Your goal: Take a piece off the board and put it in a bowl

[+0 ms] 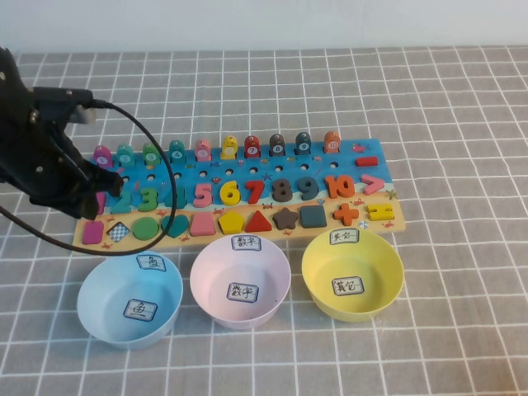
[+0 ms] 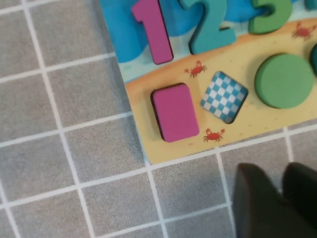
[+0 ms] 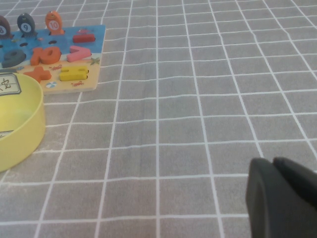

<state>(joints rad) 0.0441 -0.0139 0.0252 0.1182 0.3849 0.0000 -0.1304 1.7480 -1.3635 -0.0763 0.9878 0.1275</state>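
Grey checked cloth covers the table, and at its far left the black left arm reaches over the left end of the board, its cable looping down across the tan strip. The left gripper hangs above the cloth just off the board's near left corner; in the left wrist view its two dark fingers stand close together with only a thin gap between them, and they hold nothing. The piece, a magenta-pink rounded rectangle, lies flat in its recess at the left end of the tan strip, apart from the fingers. Just beside it sits a blue-and-white chequered diamond, then a green disc; above them on the blue part stand a magenta 1 and a teal 2. In front of the board, three bowls stand in a row: a light blue bowl on the left, a pink bowl in the middle and the yellow bowl on the right, each with two white labels, all near the board's front edge. The right gripper does not appear in the high view; its own wrist view shows it low over bare cloth, well apart from the yellow bowl, and its fingers are shut.
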